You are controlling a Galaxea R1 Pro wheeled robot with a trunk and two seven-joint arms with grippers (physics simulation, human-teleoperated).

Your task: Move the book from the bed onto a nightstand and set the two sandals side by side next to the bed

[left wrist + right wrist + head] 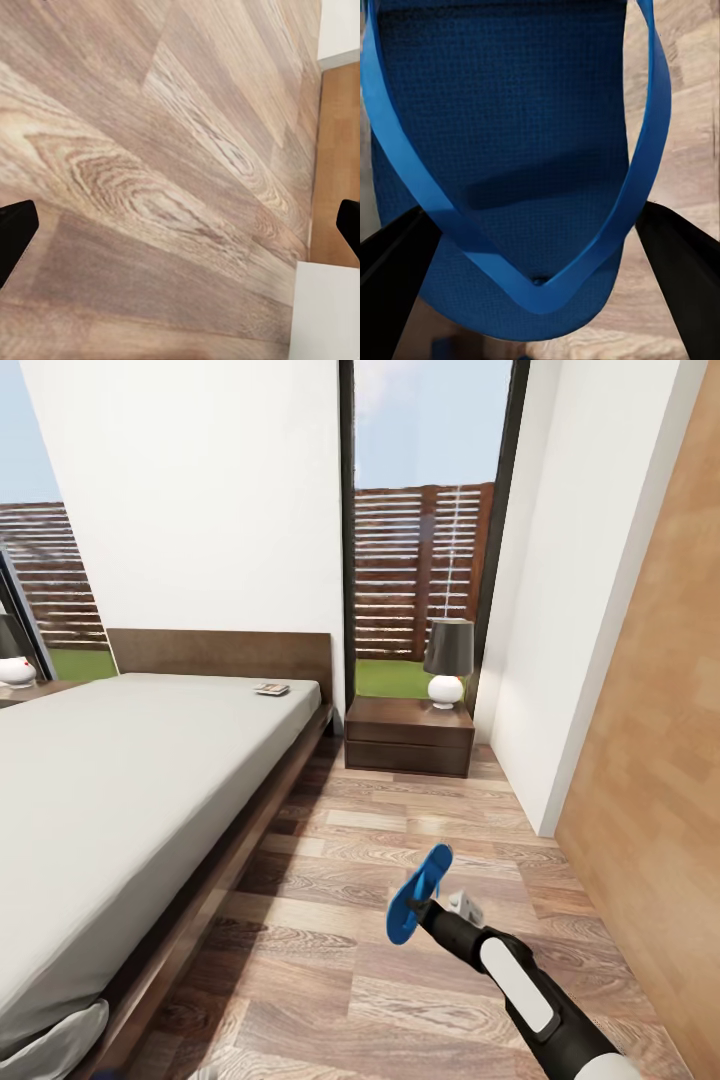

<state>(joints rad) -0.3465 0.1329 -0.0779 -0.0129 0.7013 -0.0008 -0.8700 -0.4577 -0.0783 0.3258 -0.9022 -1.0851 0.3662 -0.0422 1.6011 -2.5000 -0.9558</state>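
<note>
Right gripper (428, 905) clamped on a blue sandal (418, 895), held tilted above the wood floor (330, 960), about 4 o'clock of the bed (150, 780). Book (271, 689) on mattress at 11 o'clock. Left gripper (180, 225) fingers apart, empty. Lower flat, sole down, just beside the bed frame.

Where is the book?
In the head view the book lies on the bed, at its far corner by the headboard, on the side toward the nightstand with the lamp.
</note>
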